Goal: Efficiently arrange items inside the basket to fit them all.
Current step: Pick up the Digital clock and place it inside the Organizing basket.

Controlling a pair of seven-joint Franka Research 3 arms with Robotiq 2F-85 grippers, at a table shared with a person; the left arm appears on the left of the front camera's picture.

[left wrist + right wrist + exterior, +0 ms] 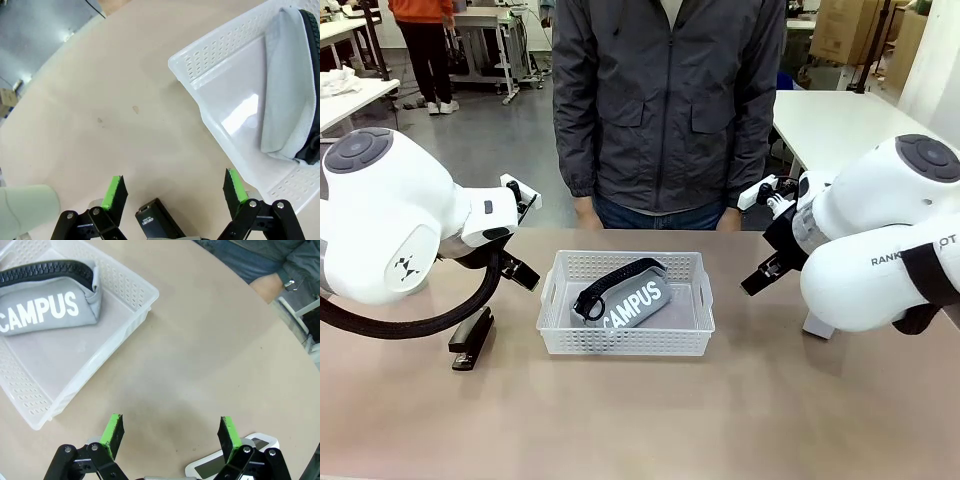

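We have one of the four items in. The grey pouch lies slantwise across the floor of the basket, which sits mid-table, towards the far edge where the person stands. The black stapler lies on the table towards the left edge, apart from the basket. The left gripper hangs between it and the basket, jaws spread wide with nothing in their grasp. The pale green cup shows close beside the stapler. The right gripper is likewise wide apart and empty, over bare table off the basket's right end. The white thing beneath it is a rounded device with dark panels.

We judge the stapler to be the step in hand. To do it well, we would set the pads across its narrow body near the middle, so it does not tip, then lay it along one long wall. The pouch wastes floor as it lies (the diagonal leaves only small corners free). It wants squaring against a wall first, leaving the white device a flat strip and the cup a corner.
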